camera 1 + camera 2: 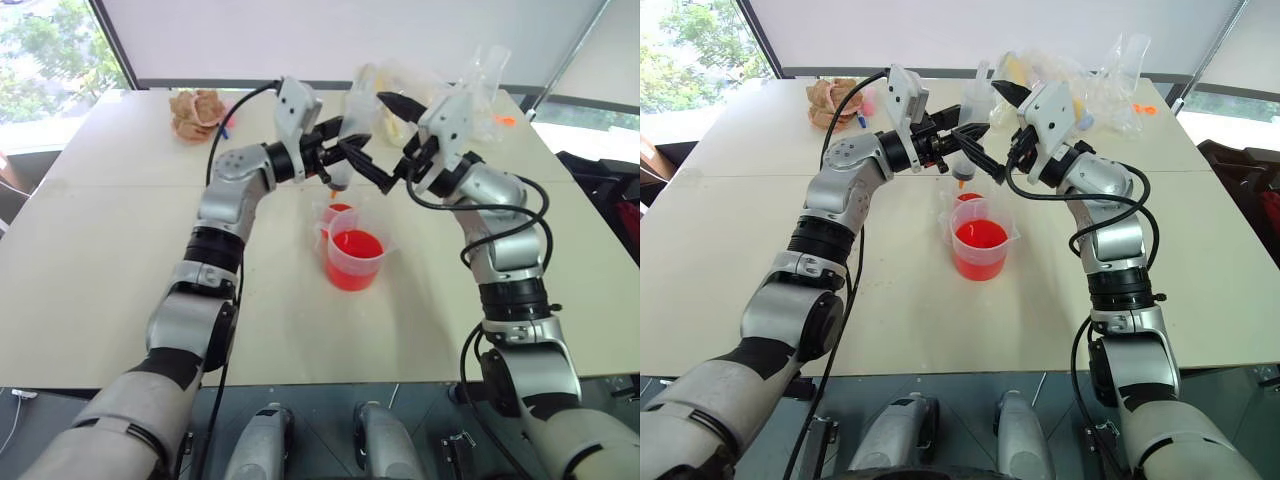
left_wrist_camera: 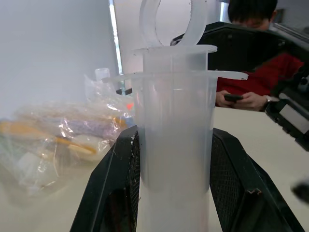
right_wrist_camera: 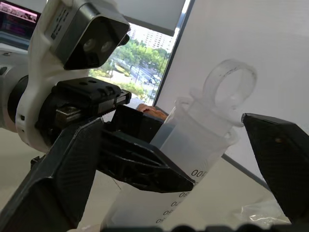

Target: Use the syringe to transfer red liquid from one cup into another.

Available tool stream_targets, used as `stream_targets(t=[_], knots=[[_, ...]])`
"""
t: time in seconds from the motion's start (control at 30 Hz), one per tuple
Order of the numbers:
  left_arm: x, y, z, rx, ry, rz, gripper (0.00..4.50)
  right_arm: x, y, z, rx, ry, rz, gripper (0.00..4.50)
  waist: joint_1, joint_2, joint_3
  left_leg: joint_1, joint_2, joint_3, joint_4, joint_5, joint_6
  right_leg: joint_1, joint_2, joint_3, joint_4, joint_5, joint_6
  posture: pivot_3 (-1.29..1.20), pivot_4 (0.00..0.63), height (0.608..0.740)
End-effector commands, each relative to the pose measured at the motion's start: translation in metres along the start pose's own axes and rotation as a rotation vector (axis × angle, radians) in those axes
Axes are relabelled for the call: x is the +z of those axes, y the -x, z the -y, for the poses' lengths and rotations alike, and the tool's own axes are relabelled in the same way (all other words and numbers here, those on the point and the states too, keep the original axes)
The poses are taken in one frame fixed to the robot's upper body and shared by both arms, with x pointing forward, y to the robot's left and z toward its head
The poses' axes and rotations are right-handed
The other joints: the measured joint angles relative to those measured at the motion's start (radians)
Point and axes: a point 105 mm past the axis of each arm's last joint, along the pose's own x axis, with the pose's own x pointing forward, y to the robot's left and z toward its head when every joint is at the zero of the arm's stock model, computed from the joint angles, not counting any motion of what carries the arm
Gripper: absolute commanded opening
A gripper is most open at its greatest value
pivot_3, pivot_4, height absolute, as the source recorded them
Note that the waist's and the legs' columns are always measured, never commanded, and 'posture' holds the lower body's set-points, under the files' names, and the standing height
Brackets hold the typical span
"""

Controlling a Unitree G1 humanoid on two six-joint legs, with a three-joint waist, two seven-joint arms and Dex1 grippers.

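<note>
Syringe (image 1: pixel 341 168), clamped by left gripper (image 1: pixel 345 158) above the small cup (image 1: pixel 338 213), had its plunger released by the wide-open right gripper (image 1: pixel 398 140).

One syringe (image 1: pixel 341 150) stands at upper center. Two clear cups sit mid-frame on the surface (image 1: pixel 120 250): one large cup (image 1: pixel 355 255) and one small cup (image 1: pixel 338 212) just behind it. Two grippers, the left gripper (image 1: pixel 343 128) and the right gripper (image 1: pixel 398 140), meet above them. One tan lump (image 1: pixel 197 112) lies upper left. Several clear plastic bags (image 1: pixel 480 85) lie upper right; their number is unclear.
</note>
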Motion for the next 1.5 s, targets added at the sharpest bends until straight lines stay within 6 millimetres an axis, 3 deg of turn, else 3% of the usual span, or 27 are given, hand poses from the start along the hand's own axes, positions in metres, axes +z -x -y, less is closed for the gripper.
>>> stream_targets(t=[0.03,0.13,0.27,0.33,0.43,0.53,0.6,0.67,0.73,0.8,1.0,1.17,1.37,1.4,1.5], knots=[[0.05,-0.006,0.002,-0.024,-0.024,0.149,1.42,0.016,0.017,0.008,-0.03,-0.011,0.025,4.48,-0.001,0.0,0.0,0.0,0.0,0.0,0.0,0.0,0.0,0.0,0.0,0.0,0.0,0.0,0.0,0.0,0.15,0.737],[0.063,-0.002,-0.004,-0.004,0.014,0.185,1.42,0.023,0.035,0.011,-0.045,-0.077,0.021,4.48,-0.003,0.0,0.0,0.0,0.0,0.0,0.0,0.0,0.0,0.0,0.0,0.0,0.0,0.0,0.0,0.0,0.15,0.737],[0.108,0.015,-0.035,0.136,-0.003,0.209,1.42,0.043,0.068,0.017,-0.061,-0.152,0.015,4.48,-0.006,0.0,0.0,0.0,0.001,0.0,0.0,0.0,0.0,0.0,0.0,0.0,0.0,0.0,0.0,0.0,0.15,0.737],[0.121,0.026,-0.054,0.238,-0.012,0.147,1.42,0.054,0.074,0.01,-0.02,-0.176,0.004,4.48,-0.009,0.0,0.001,0.001,0.001,-0.001,-0.001,0.0,0.0,-0.001,0.0,0.0,0.001,0.0,0.0,0.0,0.15,0.737],[0.122,0.041,-0.074,0.356,0.084,0.012,1.42,0.058,0.081,-0.008,0.082,-0.212,-0.052,4.48,-0.007,0.0,0.001,0.002,0.002,-0.001,-0.001,0.0,0.0,-0.001,0.001,0.0,0.001,0.0,0.0,0.0,0.15,0.737],[0.091,0.063,-0.08,0.439,0.313,-0.3,1.42,0.056,0.089,-0.035,0.235,-0.258,-0.143,4.48,-0.007,0.0,0.001,0.002,0.001,-0.001,0.0,0.0,0.0,0.001,0.001,-0.001,0.001,0.0,0.001,0.0,0.15,0.737],[0.06,0.083,-0.077,0.507,0.425,-0.491,1.42,0.053,0.093,-0.057,0.348,-0.301,-0.198,4.48,-0.006,0.0,0.001,0.002,0.001,-0.001,0.0,0.0,0.0,0.001,0.001,0.0,0.001,-0.001,0.001,0.0,0.15,0.737],[0.04,0.098,-0.072,0.562,0.52,-0.6,1.42,0.051,0.096,-0.072,0.421,-0.332,-0.229,4.48,-0.004,0.0,0.001,0.002,0.002,-0.001,0.0,0.0,0.0,0.002,0.001,-0.001,0.001,-0.001,0.001,0.0,0.15,0.737],[0.001,0.121,-0.057,0.618,0.648,-0.77,1.42,0.043,0.101,-0.087,0.5,-0.362,-0.273,4.48,-0.005,0.0,0.001,0.002,0.003,-0.001,0.0,0.0,0.0,0.002,0.001,-0.001,0.001,-0.001,0.002,0.0,0.15,0.737],[-0.024,0.136,-0.044,0.643,0.718,-0.853,1.42,0.036,0.104,-0.094,0.53,-0.378,-0.298,4.48,-0.007,-0.001,0.001,0.002,0.003,-0.001,0.0,0.0,0.0,0.002,0.0,0.0,0.001,-0.001,0.002,0.0,0.15,0.737],[-0.083,0.154,-0.023,0.719,0.803,-0.903,1.42,0.026,0.1,-0.095,0.511,-0.402,-0.289,4.48,0.0,-0.001,0.001,0.001,0.004,-0.004,0.001,0.0,-0.001,-0.001,0.0,0.001,0.003,-0.001,0.001,0.0,0.15,0.737],[-0.101,0.158,-0.011,0.756,0.811,-0.904,1.42,0.022,0.101,-0.097,0.502,-0.417,-0.291,4.48,0.003,-0.001,0.0,0.001,0.003,-0.004,0.001,0.0,-0.001,0.0,-0.002,0.001,0.003,-0.001,0.001,0.0,0.15,0.737],[-0.098,0.159,-0.01,0.79,0.79,-0.858,4.21,0.016,0.106,-0.1,0.491,-0.429,-0.321,4.5,0.003,-0.001,0.0,0.002,0.003,-0.004,0.001,0.0,-0.002,0.0,-0.002,0.001,0.003,0.0,0.001,0.0,0.15,0.737],[-0.097,0.159,-0.01,0.792,0.782,-0.852,4.44,0.015,0.107,-0.1,0.488,-0.429,-0.324,4.5,0.003,-0.001,0.0,0.002,0.003,-0.004,0.001,0.0,-0.002,0.0,-0.002,0.001,0.003,0.0,0.001,0.0,0.15,0.737],[-0.08,0.159,-0.021,0.845,0.616,-0.774,4.44,0.013,0.11,-0.098,0.473,-0.429,-0.335,4.5,-0.003,-0.001,0.0,0.002,0.003,-0.003,0.001,0.0,-0.002,0.0,-0.002,0.001,0.003,0.0,0.0,0.0,0.15,0.737]])
